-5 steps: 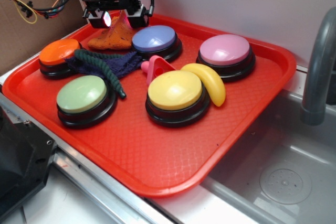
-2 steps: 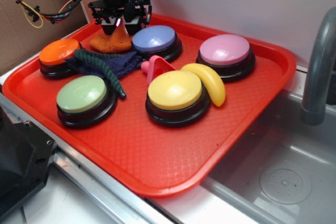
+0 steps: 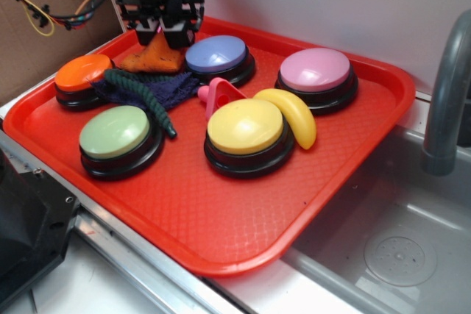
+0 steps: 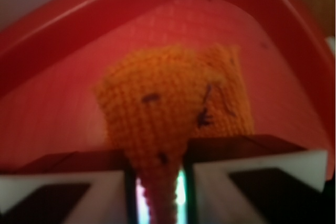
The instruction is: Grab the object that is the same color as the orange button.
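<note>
The orange knitted cloth (image 3: 153,56) (image 4: 173,103) lies at the back left of the red tray (image 3: 221,218), pulled up into a peak. My gripper (image 3: 160,34) (image 4: 159,192) stands over it, shut on the cloth's raised fold, which runs between the two fingers in the wrist view. The rest of the cloth hangs down onto the tray. The orange button (image 3: 82,75) with its glossy dome and black base sits to the left front of the cloth, apart from the gripper.
On the tray stand a blue button (image 3: 218,56), pink button (image 3: 316,73), yellow button (image 3: 245,131) and green button (image 3: 118,136). A dark purple-and-green cloth (image 3: 143,92), a pink toy (image 3: 220,95) and a banana (image 3: 292,114) lie between them. A sink (image 3: 390,240) and faucet (image 3: 445,86) are at the right.
The gripper has closed on the orange cloth and shifted slightly left; the cloth was already pulled up into a peak.
</note>
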`<state>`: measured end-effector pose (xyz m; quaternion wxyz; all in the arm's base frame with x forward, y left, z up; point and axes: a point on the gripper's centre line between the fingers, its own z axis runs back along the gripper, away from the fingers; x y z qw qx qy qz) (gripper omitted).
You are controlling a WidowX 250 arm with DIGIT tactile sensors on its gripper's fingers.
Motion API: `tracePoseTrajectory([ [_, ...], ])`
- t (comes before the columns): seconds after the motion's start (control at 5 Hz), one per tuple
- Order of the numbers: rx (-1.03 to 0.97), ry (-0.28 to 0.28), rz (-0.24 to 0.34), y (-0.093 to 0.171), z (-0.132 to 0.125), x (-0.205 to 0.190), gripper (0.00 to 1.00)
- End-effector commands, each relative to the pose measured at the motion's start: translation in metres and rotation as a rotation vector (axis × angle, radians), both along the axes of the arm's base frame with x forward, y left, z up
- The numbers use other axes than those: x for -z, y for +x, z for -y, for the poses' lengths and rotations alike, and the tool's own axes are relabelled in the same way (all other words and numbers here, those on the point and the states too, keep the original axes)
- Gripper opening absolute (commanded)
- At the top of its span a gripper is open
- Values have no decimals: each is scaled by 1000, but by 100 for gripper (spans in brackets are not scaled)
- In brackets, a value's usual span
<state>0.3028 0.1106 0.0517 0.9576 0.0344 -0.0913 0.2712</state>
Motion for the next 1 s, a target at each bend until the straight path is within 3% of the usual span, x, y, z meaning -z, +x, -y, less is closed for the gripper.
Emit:
tracePoseTrajectory([
  [0.0,151,-7,17,-38,22,-79,0],
  [0.4,419,-118,-15,-85,82,-94,0],
  [0.6,519,-133,-44,-93,104,-92,0],
  [0.8,548,-232,-41,-94,107,-82,0],
])
